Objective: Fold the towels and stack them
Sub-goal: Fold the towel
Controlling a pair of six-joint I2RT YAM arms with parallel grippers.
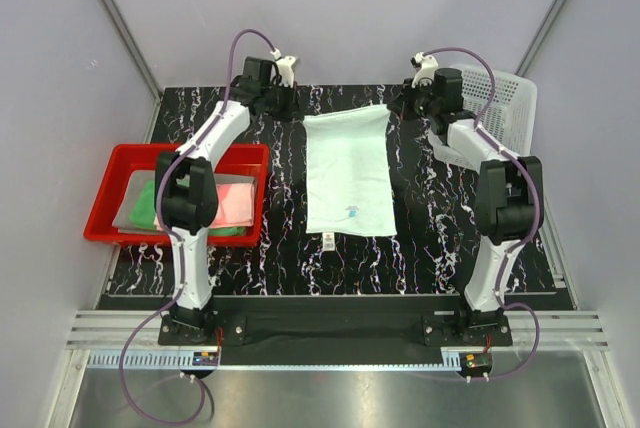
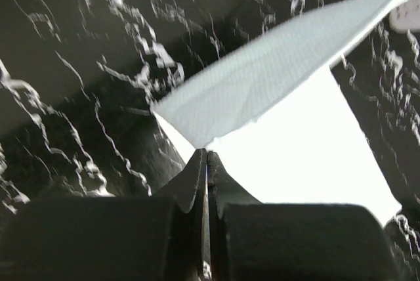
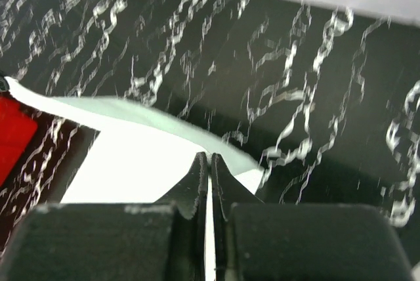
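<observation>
The pale mint-green towel [image 1: 347, 173] lies spread on the black marbled table [image 1: 430, 238], its far edge lifted. My left gripper [image 1: 296, 108] is shut on the towel's far left corner [image 2: 216, 113]. My right gripper [image 1: 396, 105] is shut on the far right corner [image 3: 141, 163]. The grey [image 1: 137, 198], bright green [image 1: 150, 206] and salmon-pink [image 1: 236, 204] towels lie stacked in the red tray [image 1: 110, 168] at the left.
A white perforated basket [image 1: 505, 108] stands at the back right, beside the right arm. The table's far edge meets the grey back wall just behind both grippers.
</observation>
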